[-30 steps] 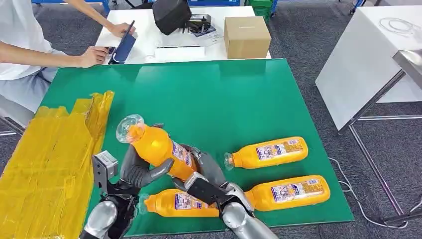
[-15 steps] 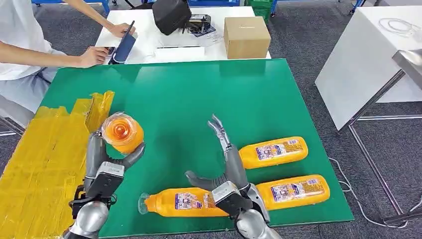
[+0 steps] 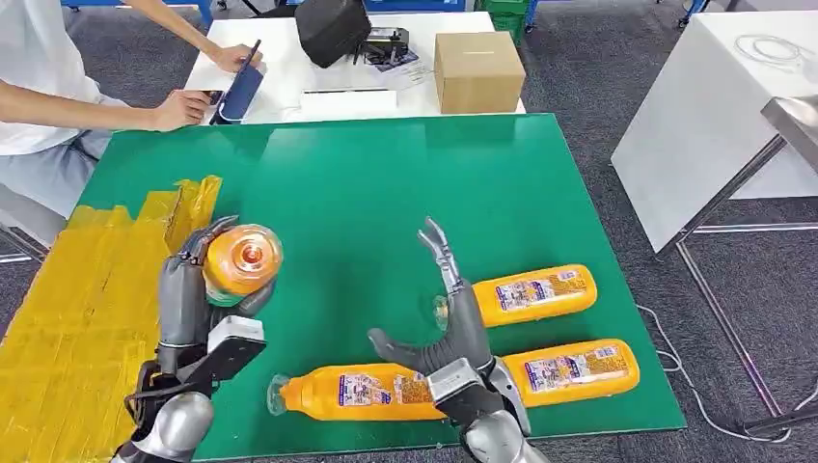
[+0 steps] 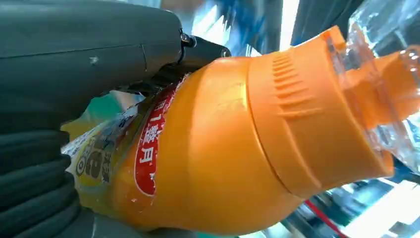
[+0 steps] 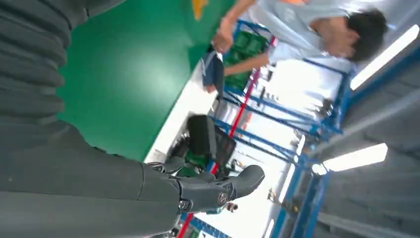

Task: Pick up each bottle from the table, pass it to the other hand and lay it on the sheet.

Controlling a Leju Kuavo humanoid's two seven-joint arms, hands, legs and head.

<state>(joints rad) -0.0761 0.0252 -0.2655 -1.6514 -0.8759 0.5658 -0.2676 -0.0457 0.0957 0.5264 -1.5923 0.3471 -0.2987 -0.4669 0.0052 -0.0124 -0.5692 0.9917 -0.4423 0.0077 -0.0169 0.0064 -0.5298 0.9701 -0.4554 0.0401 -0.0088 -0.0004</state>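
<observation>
Left hand: the left hand point(image 3: 198, 289) is gripping an orange bottle point(image 3: 241, 260) above the green table point(image 3: 386, 193), its dark fingers point(image 3: 205, 241) wrapping around the body; the cap end is pointing up toward the head camera.
Left wrist view: the same hand point(image 4: 74, 64) is pressing against the labelled side of the held bottle point(image 4: 223, 148), whose clear cap is showing at the picture's edge.
Right hand: the right hand point(image 3: 453, 323) is holding nothing, its fingers point(image 3: 439, 253) spreading apart and reaching upward over the table; the fingers are jutting out in the right wrist view.
Bottle nearest the robot: an orange bottle point(image 3: 352, 391) is lying on its side on the table, just below the empty hand.
Other bottles: two more point(image 3: 531, 292) point(image 3: 574, 369) are lying on their sides to the right, one behind the other.
Sheet: the yellow sheet point(image 3: 87, 309) is covering the table's left part, just beside the raised bottle.
Background: a person point(image 3: 58, 77) is sitting at a white table point(image 3: 289, 68) that is carrying a cardboard box point(image 3: 477, 69).
</observation>
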